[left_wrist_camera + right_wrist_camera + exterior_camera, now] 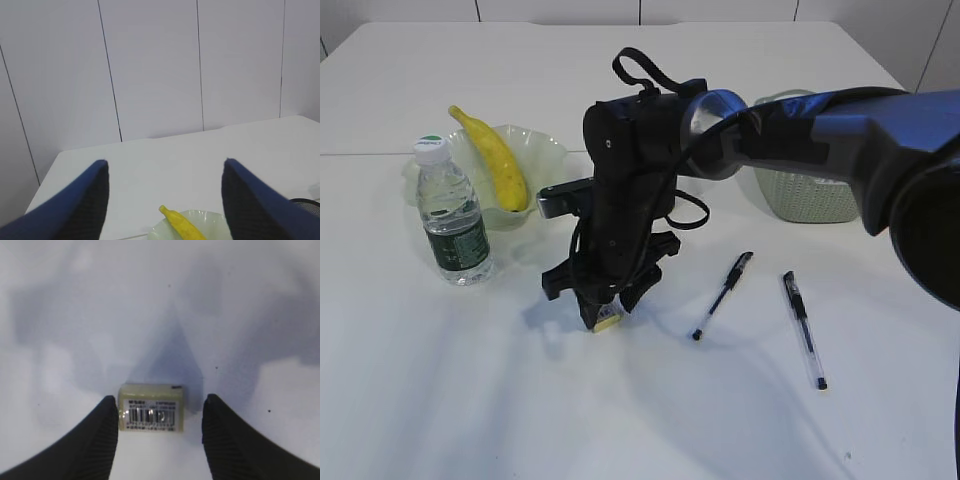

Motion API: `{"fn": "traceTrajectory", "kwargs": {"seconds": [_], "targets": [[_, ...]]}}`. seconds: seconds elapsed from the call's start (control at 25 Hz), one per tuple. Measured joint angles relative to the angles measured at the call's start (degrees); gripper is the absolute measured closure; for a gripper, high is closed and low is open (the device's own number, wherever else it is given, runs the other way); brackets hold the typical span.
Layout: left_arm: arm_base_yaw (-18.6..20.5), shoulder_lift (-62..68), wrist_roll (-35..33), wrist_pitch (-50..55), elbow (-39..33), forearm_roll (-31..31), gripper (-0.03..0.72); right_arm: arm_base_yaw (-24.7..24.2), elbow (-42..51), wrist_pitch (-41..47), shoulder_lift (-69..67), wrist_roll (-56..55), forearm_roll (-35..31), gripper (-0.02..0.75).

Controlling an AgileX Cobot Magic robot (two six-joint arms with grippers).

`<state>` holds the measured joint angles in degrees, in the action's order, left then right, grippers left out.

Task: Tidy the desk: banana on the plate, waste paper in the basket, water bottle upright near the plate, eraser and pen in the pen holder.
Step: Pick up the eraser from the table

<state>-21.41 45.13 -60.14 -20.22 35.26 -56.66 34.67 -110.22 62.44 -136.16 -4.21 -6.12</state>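
My right gripper [160,432] straddles the eraser [151,407] on the white desk [470,400], jaws apart, left finger touching it; banana [495,160] on plate [545,150] at ten o'clock; left gripper [162,200] gapes wide, empty.

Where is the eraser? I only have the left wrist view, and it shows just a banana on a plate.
Observer: The eraser lies on the table between the right fingers, which are open, with a gap on one side.
Operator: Are the pens put away?
Observer: No. Two pens lie on the table, to the right of the eraser in the exterior view.
Operator: And the bottle?
Observer: The bottle stands upright beside the plate.
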Motion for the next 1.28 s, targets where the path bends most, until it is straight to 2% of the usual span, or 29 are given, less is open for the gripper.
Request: {"fn": "traceTrajectory", "kwargs": {"seconds": [0.64, 1.28], "targets": [[0.0, 0.0, 0.0, 0.0, 0.0, 0.0, 0.189, 0.0, 0.0, -0.1, 0.0, -0.1, 4.8, 0.337], [0.0, 0.0, 0.0, 0.0, 0.0, 0.0, 0.199, 0.0, 0.0, -0.3, 0.0, 0.2, 2.3, 0.337]]}}
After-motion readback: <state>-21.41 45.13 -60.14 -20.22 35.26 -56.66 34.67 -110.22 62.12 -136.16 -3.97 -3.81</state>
